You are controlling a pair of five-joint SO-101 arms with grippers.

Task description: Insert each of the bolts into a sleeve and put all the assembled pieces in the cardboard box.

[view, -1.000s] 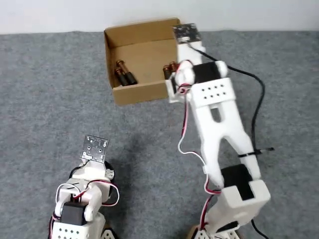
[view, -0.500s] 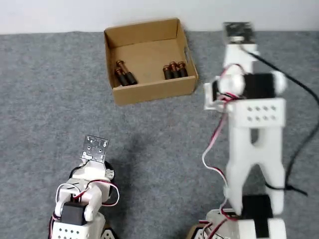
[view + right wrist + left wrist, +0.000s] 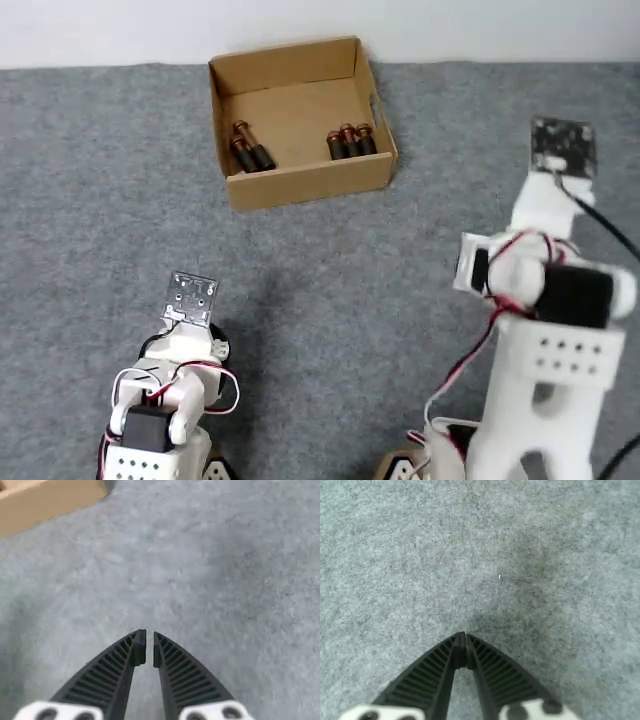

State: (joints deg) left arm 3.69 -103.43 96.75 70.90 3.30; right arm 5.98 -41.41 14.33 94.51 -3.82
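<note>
Swung back fm over the cardboard box to near right in under a sec, w/ right gripper pinched to a sliver, nothing held. Kept parked near left w/ left gripper fully closed, also empty, over bare carpet. In box, far centre: two assembled pieces by left wall, three more by right wall. Reads as last drop-off made, job prob. finished, retreat to rest pose underway.
</note>
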